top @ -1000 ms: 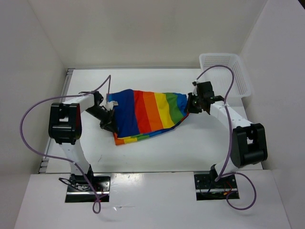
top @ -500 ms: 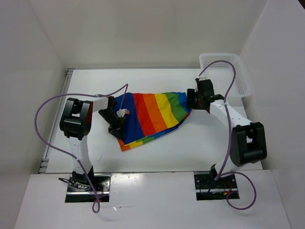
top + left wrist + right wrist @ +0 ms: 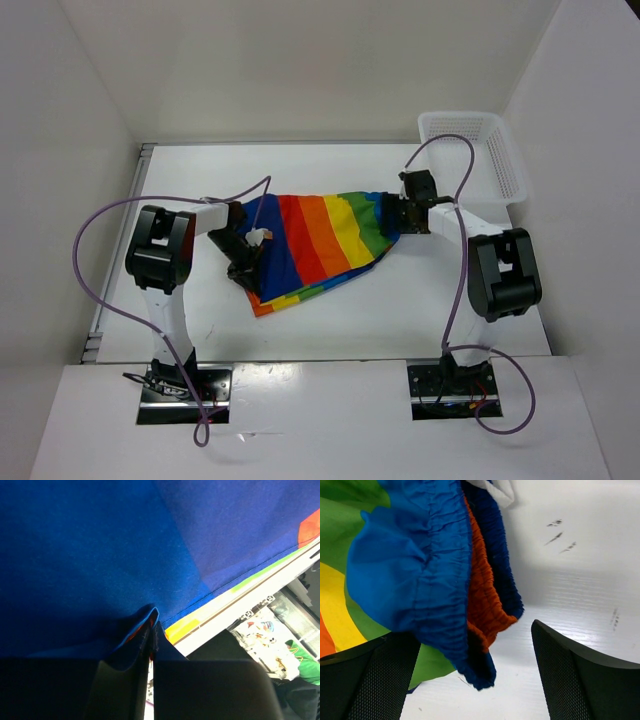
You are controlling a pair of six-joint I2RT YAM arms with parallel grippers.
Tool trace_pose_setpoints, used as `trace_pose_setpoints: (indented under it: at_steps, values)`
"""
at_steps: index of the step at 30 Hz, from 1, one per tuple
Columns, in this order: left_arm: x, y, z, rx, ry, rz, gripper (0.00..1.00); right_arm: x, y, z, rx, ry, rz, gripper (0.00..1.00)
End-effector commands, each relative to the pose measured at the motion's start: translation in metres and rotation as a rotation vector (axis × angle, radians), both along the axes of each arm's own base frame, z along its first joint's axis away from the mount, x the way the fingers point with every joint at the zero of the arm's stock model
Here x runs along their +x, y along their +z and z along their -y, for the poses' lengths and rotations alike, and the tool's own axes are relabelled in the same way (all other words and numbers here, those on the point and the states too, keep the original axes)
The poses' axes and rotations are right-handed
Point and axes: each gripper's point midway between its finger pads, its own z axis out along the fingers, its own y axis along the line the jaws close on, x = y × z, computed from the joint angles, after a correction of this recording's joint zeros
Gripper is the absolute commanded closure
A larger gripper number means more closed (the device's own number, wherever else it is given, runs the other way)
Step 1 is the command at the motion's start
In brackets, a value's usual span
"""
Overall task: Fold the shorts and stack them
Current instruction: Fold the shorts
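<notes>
shorts cut off at left-wrist top, left edges | left end effector tips under blue fold

The shorts span between 2 grippers: left gripper at the blue end, right gripper at the green end. White basket: far-right corner of the table.

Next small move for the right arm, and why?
Probably close the right tool on the waistband of the shorts: its fingers stand apart with the gathered band hanging between them, while the left tool pinches the blue edge.
</notes>
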Motion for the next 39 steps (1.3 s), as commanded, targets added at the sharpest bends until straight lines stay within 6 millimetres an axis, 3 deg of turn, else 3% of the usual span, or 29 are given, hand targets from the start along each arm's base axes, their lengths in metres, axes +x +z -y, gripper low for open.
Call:
trace_pose_setpoints:
  at_steps: [1, 5, 9, 10, 12, 13, 15, 16, 18, 19, 21, 23, 27, 30, 32, 34, 35, 39]
  values:
    - [0.004, 0.001, -0.008, 0.053, -0.026, 0.055, 0.94, 0.027, 0.015, -0.015, 0.058, 0.037, 0.079, 0.07]
    - [0.004, 0.001, -0.008, 0.053, -0.026, 0.055, 0.94, 0.036, 0.007, -0.023, 0.091, 0.048, 0.071, 0.12]
    - [0.008, -0.001, -0.012, 0.064, -0.02, 0.056, 0.94, 0.042, 0.001, -0.026, 0.098, 0.054, 0.068, 0.59]
    - [0.008, -0.001, -0.012, 0.064, -0.019, 0.056, 0.94, 0.042, 0.001, -0.026, 0.098, 0.054, 0.068, 0.76]
    - [0.014, -0.003, -0.018, 0.087, -0.012, 0.067, 0.94, 0.042, 0.009, -0.03, 0.124, 0.06, 0.079, 0.88]
    - [0.017, -0.004, -0.026, 0.098, 0.009, 0.068, 0.95, 0.03, 0.002, -0.028, 0.125, 0.049, 0.043, 0.98]
    - [0.031, -0.005, -0.038, 0.142, 0.023, 0.109, 0.96, 0.014, 0.017, -0.035, 0.197, 0.018, 0.03, 1.0]
    - [0.045, -0.001, -0.047, 0.158, 0.047, 0.141, 0.96, -0.009, 0.007, -0.037, 0.231, -0.001, -0.035, 1.0]
    - [0.065, 0.007, -0.06, 0.194, 0.073, 0.201, 0.96, -0.036, 0.013, -0.055, 0.387, -0.055, -0.103, 1.0]
    - [0.072, 0.013, -0.064, 0.194, 0.088, 0.214, 0.96, -0.058, 0.01, -0.057, 0.435, -0.082, -0.144, 1.0]
    - [0.094, 0.031, -0.077, 0.204, 0.127, 0.255, 0.96, -0.079, 0.008, -0.068, 0.539, -0.126, -0.208, 1.0]
    - [0.111, 0.051, -0.081, 0.204, 0.144, 0.287, 0.96, -0.078, 0.015, -0.071, 0.562, -0.122, -0.186, 1.0]
    - [0.123, 0.089, -0.077, 0.13, 0.178, 0.336, 0.96, -0.076, 0.016, -0.072, 0.589, -0.145, -0.172, 1.0]
    - [0.113, 0.106, -0.07, 0.067, 0.193, 0.306, 0.96, -0.086, 0.014, -0.074, 0.619, -0.164, -0.196, 1.0]
    - [0.092, 0.106, -0.065, 0.043, 0.194, 0.239, 0.96, -0.093, 0.01, -0.074, 0.623, -0.161, -0.212, 1.0]
    - [0.073, 0.096, -0.062, 0.036, 0.195, 0.175, 0.96, -0.099, 0.006, -0.073, 0.621, -0.163, -0.217, 1.0]
    - [0.048, 0.078, -0.064, 0.057, 0.19, 0.093, 0.96, -0.102, 0.003, -0.071, 0.614, -0.17, -0.218, 1.0]
    - [0.01, 0.039, -0.081, 0.18, 0.155, 0.0, 0.96, -0.105, -0.008, -0.06, 0.559, -0.219, -0.213, 1.0]
